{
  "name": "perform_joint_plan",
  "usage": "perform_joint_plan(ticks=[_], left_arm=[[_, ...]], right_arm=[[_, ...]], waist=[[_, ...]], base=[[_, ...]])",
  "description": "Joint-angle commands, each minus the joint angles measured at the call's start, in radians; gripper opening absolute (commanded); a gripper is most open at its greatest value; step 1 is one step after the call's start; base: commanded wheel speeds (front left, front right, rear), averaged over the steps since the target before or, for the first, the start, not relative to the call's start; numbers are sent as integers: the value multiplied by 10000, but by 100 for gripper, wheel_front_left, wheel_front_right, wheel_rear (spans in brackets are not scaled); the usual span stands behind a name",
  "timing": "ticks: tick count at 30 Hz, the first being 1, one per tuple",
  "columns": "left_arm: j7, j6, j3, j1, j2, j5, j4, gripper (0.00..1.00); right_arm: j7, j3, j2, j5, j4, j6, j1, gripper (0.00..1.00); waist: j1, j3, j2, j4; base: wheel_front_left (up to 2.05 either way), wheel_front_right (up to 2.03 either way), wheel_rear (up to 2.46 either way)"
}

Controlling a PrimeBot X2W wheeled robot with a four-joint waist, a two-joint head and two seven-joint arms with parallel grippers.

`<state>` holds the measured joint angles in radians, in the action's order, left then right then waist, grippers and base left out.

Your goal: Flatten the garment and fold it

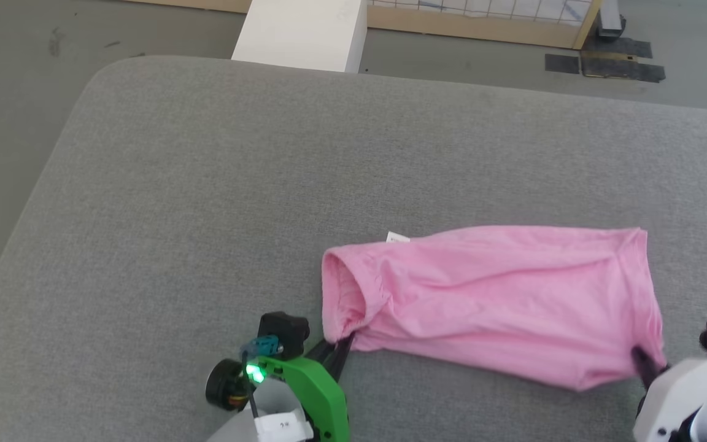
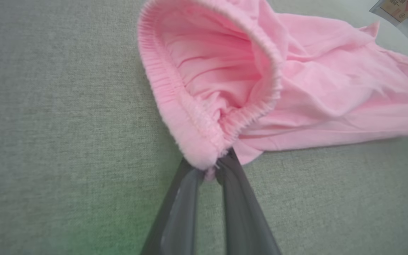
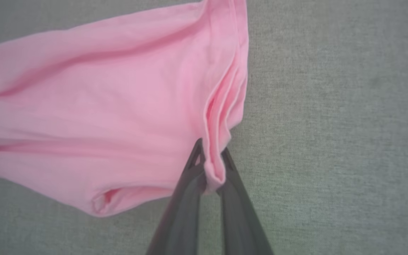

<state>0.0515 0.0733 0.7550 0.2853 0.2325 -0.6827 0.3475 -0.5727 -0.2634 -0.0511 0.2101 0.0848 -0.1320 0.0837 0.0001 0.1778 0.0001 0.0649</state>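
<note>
The light pink shorts (image 1: 488, 301) lie stretched sideways on the grey cushion, wrinkled, with the gathered waistband (image 2: 204, 117) gaping open at the left end and a small white label (image 1: 397, 237) poking out at the far edge. My left gripper (image 1: 336, 347) is shut on the waistband's near corner (image 2: 209, 164). My right gripper (image 1: 643, 359) is shut on the folded leg hem (image 3: 214, 170) at the shorts' right near corner. The cloth (image 3: 94, 106) hangs slightly taut between the two grips.
The grey padded surface (image 1: 218, 184) reaches far to the left and back, with a rounded corner at the far left. Beyond it are the floor, a white box (image 1: 301, 31) and a wooden-framed wire fence (image 1: 482, 18).
</note>
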Motion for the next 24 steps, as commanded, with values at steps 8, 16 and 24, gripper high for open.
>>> perform_joint_plan(ticks=[8, 16, 24], left_arm=[[-508, 217, 50, -685, 357, -460, -651, 39], [101, 286, -362, -1204, 342, -885, -1225, 100], [1618, 572, -1301, -1514, 711, -709, -2431, 100]], right_arm=[[513, 347, 7, 527, -1272, 13, 496, 12], [1023, 219, 8, 643, -1298, 13, 537, 100], [1813, -267, 8, 478, -202, 13, 400, 100]], waist=[[-1, -82, -1, -180], [-1, -458, -1, -269], [-1, -661, -1, -317]], base=[[0, 0, 0], [0, 0, 0], [0, 0, 0]])
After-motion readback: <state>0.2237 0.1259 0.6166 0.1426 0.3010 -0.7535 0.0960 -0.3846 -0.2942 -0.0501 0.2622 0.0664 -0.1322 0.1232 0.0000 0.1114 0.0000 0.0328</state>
